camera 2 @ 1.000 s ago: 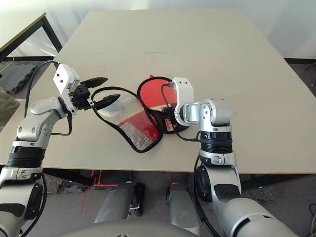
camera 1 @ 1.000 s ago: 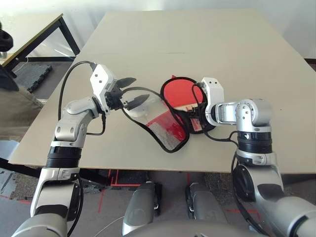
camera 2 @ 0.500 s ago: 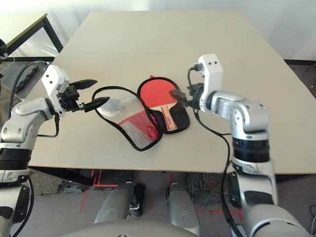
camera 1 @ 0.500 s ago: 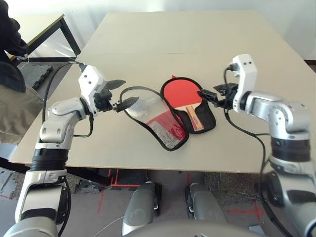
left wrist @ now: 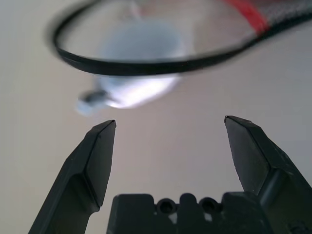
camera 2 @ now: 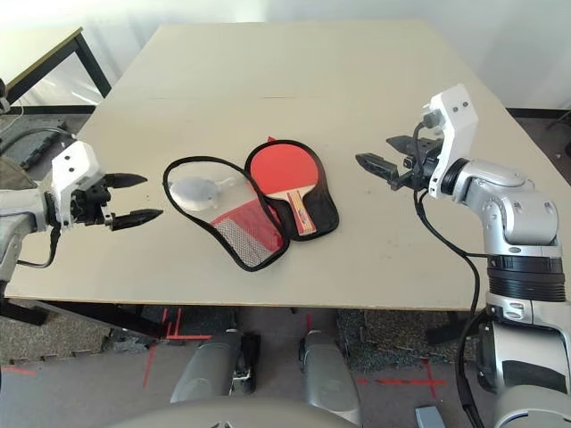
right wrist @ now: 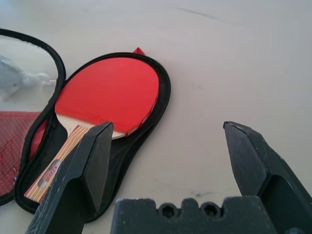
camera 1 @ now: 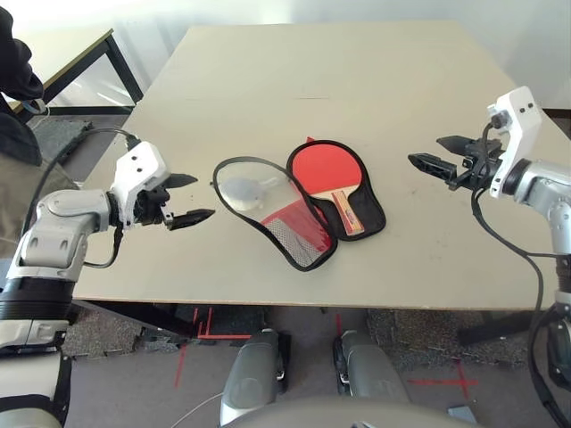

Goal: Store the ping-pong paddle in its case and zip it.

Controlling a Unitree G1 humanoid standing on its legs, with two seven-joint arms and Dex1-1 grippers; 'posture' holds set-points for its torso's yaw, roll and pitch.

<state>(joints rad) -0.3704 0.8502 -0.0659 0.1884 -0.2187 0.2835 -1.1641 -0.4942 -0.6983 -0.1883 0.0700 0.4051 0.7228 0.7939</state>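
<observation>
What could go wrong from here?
- The red-faced paddle with the wooden handle lies loose in the open case's black-lined half; it might slide when the cover moves.
- The clear-and-red mesh cover flap lies over the small grey pouch; folding it could drag the pouch along.

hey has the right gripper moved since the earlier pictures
Yes. The right gripper has gone further to the robot's right, away from the paddle, where it was a second ago; that paddle lies in the same spot on the table.
</observation>
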